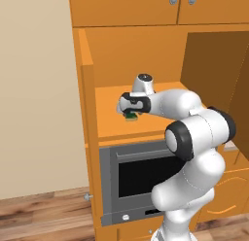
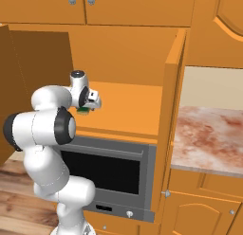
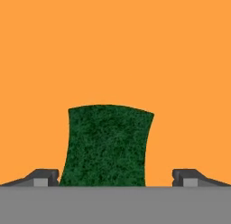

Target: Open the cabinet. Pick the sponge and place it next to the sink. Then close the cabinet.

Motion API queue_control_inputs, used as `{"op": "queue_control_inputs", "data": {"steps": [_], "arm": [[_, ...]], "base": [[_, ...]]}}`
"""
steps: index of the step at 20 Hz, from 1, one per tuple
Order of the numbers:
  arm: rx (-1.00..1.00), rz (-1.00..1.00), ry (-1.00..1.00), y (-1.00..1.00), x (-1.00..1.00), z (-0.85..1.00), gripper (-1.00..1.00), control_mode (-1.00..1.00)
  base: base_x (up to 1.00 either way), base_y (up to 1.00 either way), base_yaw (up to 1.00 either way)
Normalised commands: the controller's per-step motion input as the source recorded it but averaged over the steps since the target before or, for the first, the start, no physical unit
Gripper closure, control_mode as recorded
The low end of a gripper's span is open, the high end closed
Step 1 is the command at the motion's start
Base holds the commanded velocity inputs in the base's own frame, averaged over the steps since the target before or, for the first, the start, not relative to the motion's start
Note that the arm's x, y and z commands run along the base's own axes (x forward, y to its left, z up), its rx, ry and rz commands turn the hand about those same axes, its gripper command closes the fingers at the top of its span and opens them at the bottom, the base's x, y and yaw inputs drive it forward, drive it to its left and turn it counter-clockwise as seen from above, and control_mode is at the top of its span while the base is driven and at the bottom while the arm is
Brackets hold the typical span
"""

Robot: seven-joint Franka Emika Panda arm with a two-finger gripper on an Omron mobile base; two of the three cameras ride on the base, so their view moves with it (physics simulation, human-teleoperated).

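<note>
Visible in both base views, the sponge (image 3: 107, 146) sits below parted fingertips (image 3: 44, 177).

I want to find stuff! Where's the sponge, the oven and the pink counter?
sponge (image 3: 107, 146), hand view, middle of its green top
oven (image 2: 107, 170), right base view, its dark window
counter (image 2: 209, 139), right base view, bare marbled top

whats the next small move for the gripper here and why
Probably lower the gripper to the sponge. In the hand view it lies between the two tips, both still above it, on the shelf of the open cabinet. The gripper is right over it.
</note>
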Motion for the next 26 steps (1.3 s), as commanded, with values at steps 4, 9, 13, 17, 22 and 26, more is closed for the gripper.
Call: {"op": "queue_control_inputs", "data": {"steps": [4,9,13,17,22,26], "arm": [[0.00,0.00,-0.06,0.15,0.00,0.00,-1.00,-1.00],[0.00,0.00,-0.03,0.08,0.00,-0.04,-1.00,-1.00],[0.00,0.00,0.00,0.03,0.00,-0.13,-1.00,-1.00],[0.00,0.00,0.00,0.00,0.00,-0.25,-1.00,-1.00],[-0.01,0.00,0.00,0.00,0.00,-0.34,-1.00,-1.00],[-0.01,-0.02,0.02,0.00,0.02,-0.11,-1.00,-1.00]], "base": [[0.00,0.00,0.00],[0.00,0.00,0.00],[0.00,0.00,0.00],[0.00,0.00,0.00],[0.00,0.00,0.00],[0.00,0.00,0.00]]}}
